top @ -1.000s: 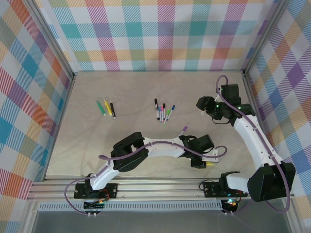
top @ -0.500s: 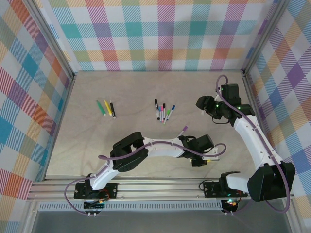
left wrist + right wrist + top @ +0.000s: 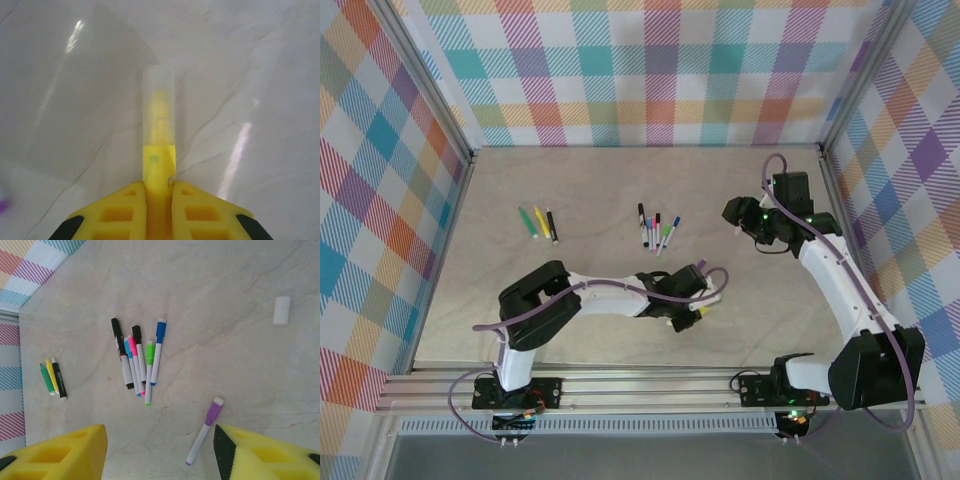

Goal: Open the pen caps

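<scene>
- Recording the left gripper (image 3: 159, 187) as pinched tight on the yellow highlighter (image 3: 159, 162), one finger on each side of the barrel; placing the pair over the bench (image 3: 260, 75), near the middle of its near edge in the top view; unable to tell whether lifted or resting.
- Noting the highlighter's long axis as running straight out along the fingers; translucent cap (image 3: 159, 100) sitting on the far end, clear of the fingertips, not yet off.
- Reading the right gripper (image 3: 157, 437) as spread wide with nothing between the fingers; hovering toward the right edge of the bench, well apart from the held highlighter.
- Judging the capped end as pointing toward the right side of the bench, so favouring the right arm for the pull; expecting an approach in line with the barrel, closing across the cap alone.
- Logging other pens: purple-capped pen (image 3: 202, 436) lying alone between the two grippers; cluster of pens (image 3: 137, 360) near mid-bench; three short pens (image 3: 52, 377) toward the left edge; all looking capped.
- Spotting a short white stub (image 3: 282, 310) to the right of the cluster, possibly a loose cap.
</scene>
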Action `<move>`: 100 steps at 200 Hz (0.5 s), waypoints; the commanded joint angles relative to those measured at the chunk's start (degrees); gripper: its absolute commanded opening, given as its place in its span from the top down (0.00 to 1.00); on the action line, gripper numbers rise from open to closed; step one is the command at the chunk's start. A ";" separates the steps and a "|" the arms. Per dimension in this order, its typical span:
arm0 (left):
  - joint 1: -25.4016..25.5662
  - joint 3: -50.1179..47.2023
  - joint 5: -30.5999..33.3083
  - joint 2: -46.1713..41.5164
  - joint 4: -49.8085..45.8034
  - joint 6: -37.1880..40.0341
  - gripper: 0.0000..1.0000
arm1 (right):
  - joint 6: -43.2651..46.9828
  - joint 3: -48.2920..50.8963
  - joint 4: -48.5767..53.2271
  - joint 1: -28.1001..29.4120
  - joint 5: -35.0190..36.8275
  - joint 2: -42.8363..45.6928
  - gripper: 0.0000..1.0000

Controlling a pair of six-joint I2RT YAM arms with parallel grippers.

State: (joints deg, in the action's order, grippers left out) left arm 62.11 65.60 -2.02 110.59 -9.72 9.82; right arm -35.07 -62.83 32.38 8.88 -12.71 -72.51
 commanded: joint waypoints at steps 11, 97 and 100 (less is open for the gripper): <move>-4.86 -7.60 10.93 0.46 -17.11 -9.24 1.00 | 0.22 -0.01 -2.32 -0.40 -2.32 -1.29 0.41; -7.53 3.43 10.52 4.56 -34.50 -13.60 1.00 | 0.31 5.74 -4.83 -0.45 -4.17 -2.17 0.42; -7.53 3.34 10.30 4.45 -34.49 -13.75 1.00 | 0.29 5.80 -4.93 -0.45 -4.23 -2.13 0.42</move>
State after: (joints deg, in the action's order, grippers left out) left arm 55.96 72.97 7.46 111.66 -29.10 -2.04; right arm -35.09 -57.91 29.30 8.88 -15.70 -74.96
